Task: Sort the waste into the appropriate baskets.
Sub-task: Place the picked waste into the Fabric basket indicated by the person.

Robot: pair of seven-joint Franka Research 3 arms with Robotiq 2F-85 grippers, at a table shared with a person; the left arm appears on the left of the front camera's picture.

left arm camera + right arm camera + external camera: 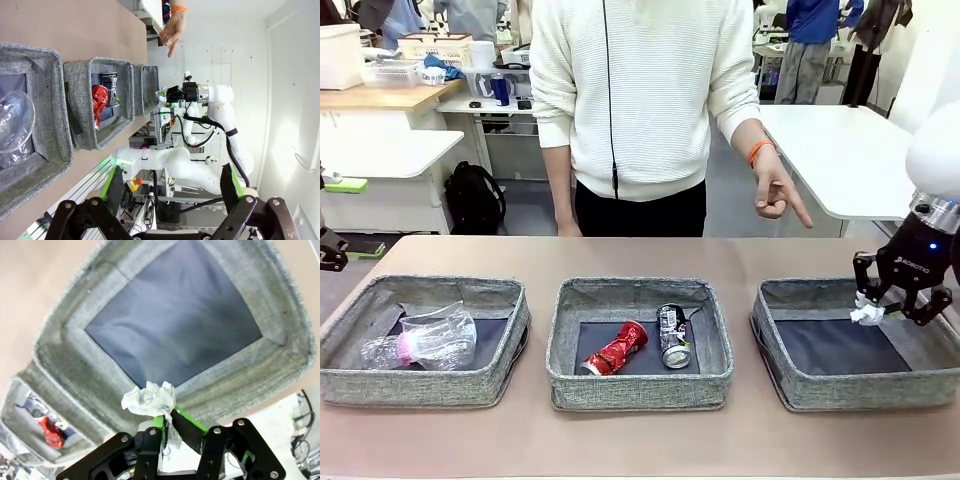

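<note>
My right gripper (895, 310) hangs over the right basket (850, 392), near its far right side. Its green-padded fingers pinch a small white paper wad (149, 400) above the basket's dark bottom. The middle basket (640, 388) holds a crushed red can (617, 348) and a dark printed can (672, 335) lying side by side. In the left basket (420, 388) lie a clear bottle with a pink label (395, 350) and a clear plastic cup (445, 335). In its own wrist view my left gripper (170, 187) stands open and holds nothing, off the table's left end.
A person in a white sweater stands at the far side, one hand (775, 195) pointing down toward the right basket. The three baskets sit in a row on the brown table (640, 445), with a bare strip along the front edge.
</note>
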